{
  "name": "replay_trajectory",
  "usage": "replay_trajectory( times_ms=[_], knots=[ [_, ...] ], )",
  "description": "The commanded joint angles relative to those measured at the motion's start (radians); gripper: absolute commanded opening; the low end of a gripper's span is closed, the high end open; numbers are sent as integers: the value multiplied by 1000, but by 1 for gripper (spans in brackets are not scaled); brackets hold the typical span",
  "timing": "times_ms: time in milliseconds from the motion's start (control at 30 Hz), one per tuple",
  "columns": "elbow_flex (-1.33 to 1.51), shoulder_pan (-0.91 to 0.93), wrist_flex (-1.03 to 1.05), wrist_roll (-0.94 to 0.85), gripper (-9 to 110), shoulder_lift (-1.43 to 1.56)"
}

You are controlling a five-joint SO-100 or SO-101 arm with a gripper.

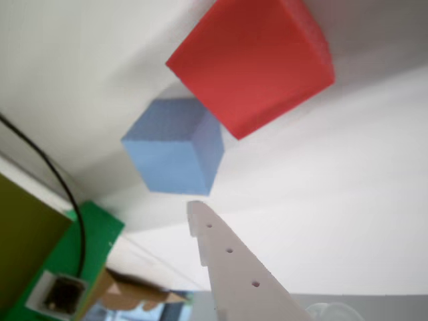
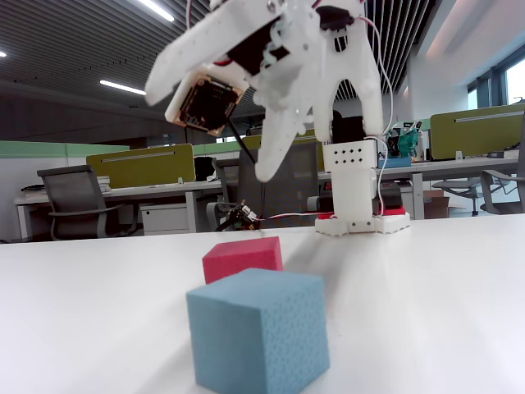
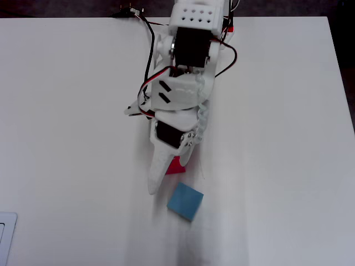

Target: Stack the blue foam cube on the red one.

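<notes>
The light blue sponge-foam cube [image 2: 258, 330] rests on the white counter [image 3: 66, 111], just beside the pinkish-red sponge-foam cube [image 2: 243, 258] and nearer the fixed camera. Both cubes sit flat, unstacked. The white two-finger tool [image 2: 264, 164] hangs above the red cube, clear of both, holding nothing. Whether its fingers are apart or together cannot be told. In the overhead view the tool covers most of the red cube.

Matt pitted blue foam cube [image 2: 258, 332]
</notes>
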Motion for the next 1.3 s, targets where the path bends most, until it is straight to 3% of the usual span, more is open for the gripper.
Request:
replay_trajectory(
  times_ms=[0,500,1000,1267],
  knots=[
    [-146,-18,14,32,41,-84],
    [-301,-118,35,61,39,-296],
    [-382,-58,0,63,37,-431],
    [-407,-60,-5,63,26,-453]
  ],
)
